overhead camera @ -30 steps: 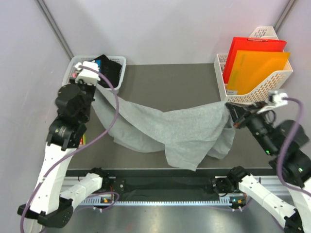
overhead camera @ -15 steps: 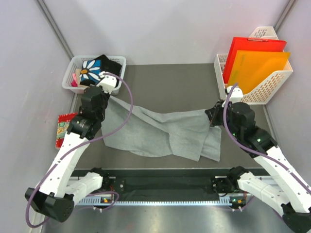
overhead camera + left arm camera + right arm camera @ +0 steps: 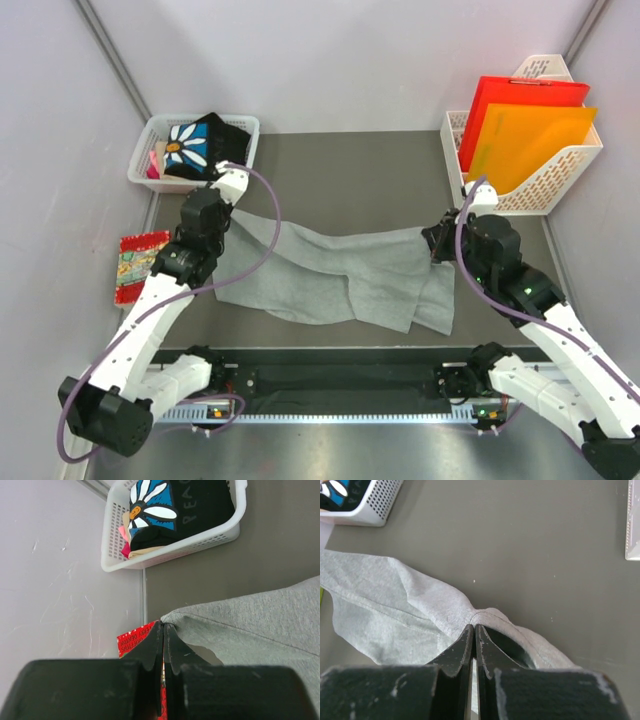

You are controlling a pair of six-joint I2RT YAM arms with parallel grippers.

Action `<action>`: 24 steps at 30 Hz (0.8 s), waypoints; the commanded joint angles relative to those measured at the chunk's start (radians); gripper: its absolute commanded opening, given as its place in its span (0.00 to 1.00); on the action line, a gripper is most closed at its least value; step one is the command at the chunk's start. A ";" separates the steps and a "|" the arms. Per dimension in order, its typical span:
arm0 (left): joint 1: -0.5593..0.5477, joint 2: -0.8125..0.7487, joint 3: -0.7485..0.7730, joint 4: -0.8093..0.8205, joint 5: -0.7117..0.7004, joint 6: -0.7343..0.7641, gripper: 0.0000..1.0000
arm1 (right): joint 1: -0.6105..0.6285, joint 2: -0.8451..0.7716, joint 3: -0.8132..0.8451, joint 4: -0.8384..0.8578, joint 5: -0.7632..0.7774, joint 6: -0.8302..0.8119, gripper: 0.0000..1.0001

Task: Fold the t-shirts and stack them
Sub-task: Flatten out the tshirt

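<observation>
The grey t-shirt, stretched in the air a second ago, now hangs with only its near part on the surface, with the left fingers and right fingers still pinched on its far edge, so smoothing and folding likely come next.

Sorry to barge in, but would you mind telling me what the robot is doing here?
Both arms are handling the grey t-shirt: the left gripper and the right gripper each have their fingers shut on an end of its far edge. The cloth hangs between them with only its near part on the table, not yet folded. The black daisy t-shirt sits in the white basket at the far left corner, untouched.
</observation>
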 commanded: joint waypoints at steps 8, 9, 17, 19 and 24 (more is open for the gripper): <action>0.007 0.034 -0.027 0.119 -0.020 0.014 0.00 | 0.008 0.002 -0.003 0.057 0.055 -0.009 0.00; 0.007 0.040 -0.031 0.120 -0.021 0.014 0.00 | 0.008 0.002 -0.001 0.054 0.055 -0.011 0.00; 0.007 0.033 -0.045 0.111 -0.009 0.002 0.00 | 0.008 0.000 -0.012 0.049 0.057 -0.017 0.00; 0.007 0.034 -0.048 0.108 -0.009 0.002 0.00 | 0.008 0.000 -0.013 0.051 0.052 -0.015 0.00; 0.007 0.028 -0.053 0.099 -0.003 -0.004 0.00 | 0.008 0.010 -0.013 0.055 0.049 -0.015 0.00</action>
